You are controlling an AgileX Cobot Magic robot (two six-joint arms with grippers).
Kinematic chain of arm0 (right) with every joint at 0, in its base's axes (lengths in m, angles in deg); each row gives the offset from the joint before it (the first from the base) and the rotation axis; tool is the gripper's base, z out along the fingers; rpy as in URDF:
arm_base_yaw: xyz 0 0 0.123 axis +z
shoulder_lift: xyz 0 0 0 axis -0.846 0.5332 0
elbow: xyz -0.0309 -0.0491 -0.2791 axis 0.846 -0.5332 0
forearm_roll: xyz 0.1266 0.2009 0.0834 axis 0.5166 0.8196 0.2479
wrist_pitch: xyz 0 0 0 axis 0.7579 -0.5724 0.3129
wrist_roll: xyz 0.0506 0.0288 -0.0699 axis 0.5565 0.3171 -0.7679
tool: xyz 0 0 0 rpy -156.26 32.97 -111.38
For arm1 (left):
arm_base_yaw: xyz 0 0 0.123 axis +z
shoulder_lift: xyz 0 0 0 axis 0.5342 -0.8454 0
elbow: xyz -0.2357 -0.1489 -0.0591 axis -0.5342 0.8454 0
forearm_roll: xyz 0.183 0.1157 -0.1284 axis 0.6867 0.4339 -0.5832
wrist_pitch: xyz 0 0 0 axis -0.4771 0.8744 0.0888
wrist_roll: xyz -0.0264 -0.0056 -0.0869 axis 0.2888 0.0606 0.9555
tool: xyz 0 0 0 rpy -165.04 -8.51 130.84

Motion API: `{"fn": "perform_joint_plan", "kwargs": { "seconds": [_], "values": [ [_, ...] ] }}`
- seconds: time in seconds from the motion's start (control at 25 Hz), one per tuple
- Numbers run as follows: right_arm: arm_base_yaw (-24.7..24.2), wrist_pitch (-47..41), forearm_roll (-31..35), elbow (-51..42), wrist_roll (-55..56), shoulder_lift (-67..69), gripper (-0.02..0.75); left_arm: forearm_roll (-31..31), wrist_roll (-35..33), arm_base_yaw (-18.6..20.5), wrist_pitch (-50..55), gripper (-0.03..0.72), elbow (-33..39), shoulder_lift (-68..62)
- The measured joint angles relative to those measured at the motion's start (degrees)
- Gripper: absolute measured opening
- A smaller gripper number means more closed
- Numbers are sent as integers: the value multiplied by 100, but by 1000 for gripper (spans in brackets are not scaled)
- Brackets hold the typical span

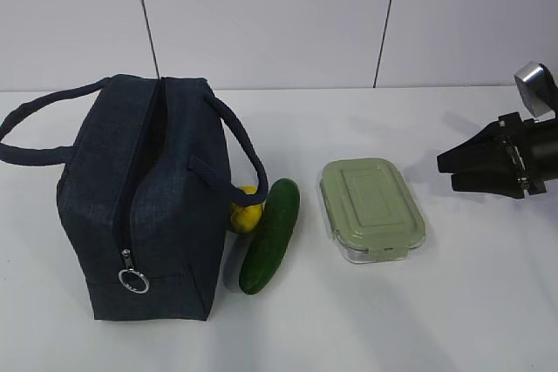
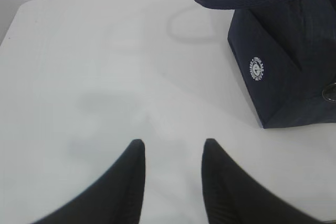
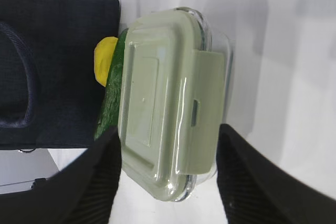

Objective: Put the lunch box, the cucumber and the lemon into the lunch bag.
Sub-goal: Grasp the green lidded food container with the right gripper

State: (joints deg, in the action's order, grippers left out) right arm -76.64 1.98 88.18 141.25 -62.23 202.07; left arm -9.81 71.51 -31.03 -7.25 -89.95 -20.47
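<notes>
Bag: boxy dark navy fabric lunch bag (image 1: 144, 202) stands upright on the white tabletop (image 1: 418, 320), toward its left edge; top zipper is parted, metal ring pull (image 1: 133, 280) hangs at the near end, two loop handles fall to either side.
Lemon: small bright yellow lemon (image 1: 246, 212) sits on the tabletop, wedged between the bag's right wall and the cucumber, partly under the right handle.
Cucumber: smooth dark green cucumber (image 1: 270, 234) lies on the tabletop just right of the bag, touching the lemon.
Lunch box: rectangular clear container with pale green clip-on lid (image 1: 370, 208) sits flat near the tabletop's middle, right of the cucumber with a gap between; lid on.
Left gripper (image 2: 173, 153): black fingers parted moderately, nothing between them, above bare tabletop at the bag's left; a white round logo shows on the bag's end wall.
Right gripper (image 3: 168, 140): fingers spread wide, empty, near the tabletop's right edge; in the wrist view the box lies beyond the fingertips, not touched.
</notes>
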Motion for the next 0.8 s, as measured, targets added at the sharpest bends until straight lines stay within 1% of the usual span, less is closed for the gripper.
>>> {"fn": "perform_joint_plan", "kwargs": {
  "seconds": [0.16,0.28,0.6,0.8],
  "values": [
    [0,0,0,0,-4,0,419,0,0,0,-9,264,-31,-12],
    [0,0,-10,0,-4,0,419,0,0,0,-9,264,-300,-220],
    [0,0,-19,0,-59,0,419,0,0,0,-29,264,-1335,-2104],
    [0,0,-22,0,-164,0,419,0,0,0,-70,264,-1445,-2893]
  ]
}}
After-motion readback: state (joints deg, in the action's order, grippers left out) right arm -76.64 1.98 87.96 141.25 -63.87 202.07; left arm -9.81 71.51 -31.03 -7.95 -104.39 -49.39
